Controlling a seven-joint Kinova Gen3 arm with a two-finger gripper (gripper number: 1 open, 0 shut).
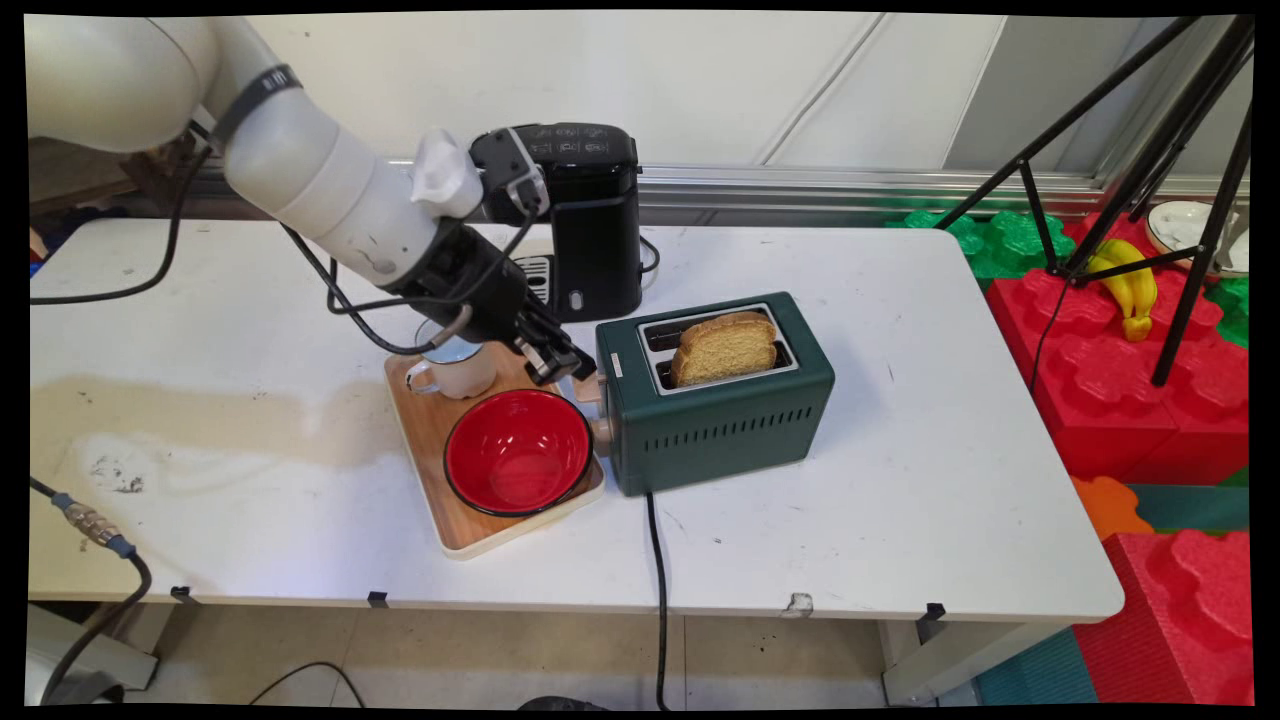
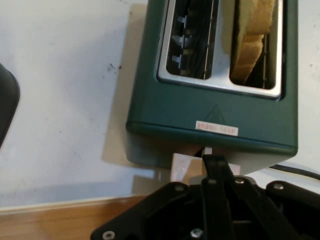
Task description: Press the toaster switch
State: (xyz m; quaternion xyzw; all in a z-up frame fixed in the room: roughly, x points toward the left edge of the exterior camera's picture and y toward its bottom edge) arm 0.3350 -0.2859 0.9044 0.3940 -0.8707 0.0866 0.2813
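In the main view the gripper (image 1: 572,368) sits at the toaster's (image 1: 722,420) left end, right at the lever (image 1: 590,388), above the tray (image 1: 470,520) holding the bowl (image 1: 518,452) and mug (image 1: 455,368). The toaster lies at three o'clock from the hand, long axis left-right, bread (image 1: 724,346) in its nearer slot. In the hand view the fingers (image 2: 216,172) are pressed together, tips touching the lever (image 2: 186,166), toaster (image 2: 210,117) at twelve o'clock.

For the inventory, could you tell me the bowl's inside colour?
Red, with a black rim; the bowl shows best in the main view.
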